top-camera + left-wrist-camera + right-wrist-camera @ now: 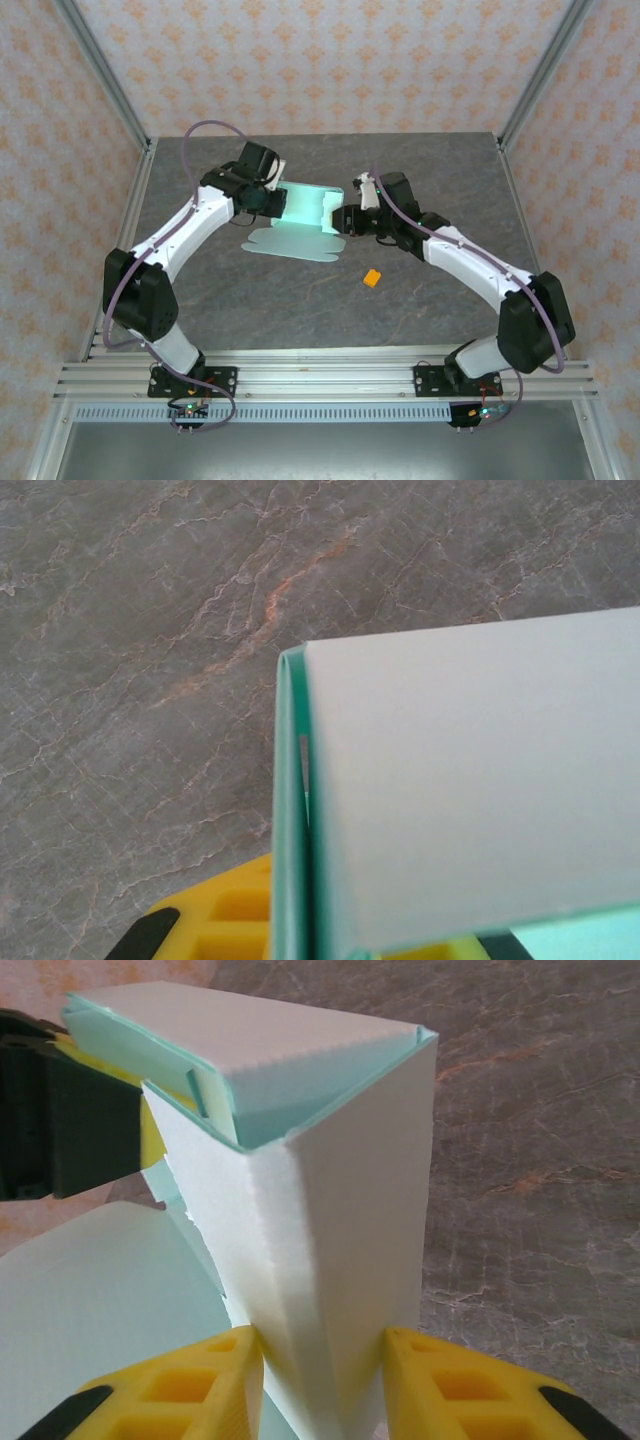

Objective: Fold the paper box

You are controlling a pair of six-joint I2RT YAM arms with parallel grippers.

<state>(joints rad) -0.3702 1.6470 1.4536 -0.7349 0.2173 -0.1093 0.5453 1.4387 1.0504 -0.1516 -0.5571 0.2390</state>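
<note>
- The paper box is over the middle of the grey surface, between the two hands. It is half formed: the upper part is lifted, and a flat flap hangs from it, above the surface.
- The left hand is closed on the left end of the box. The left wrist view shows the thin card edge going down beside its yellow finger.
- The right hand is part open around the right end. Its two yellow fingers stand on both sides of a folded corner of the card.
- A small orange block lies near the box, closer to the arm bases, not touching it.
</note>
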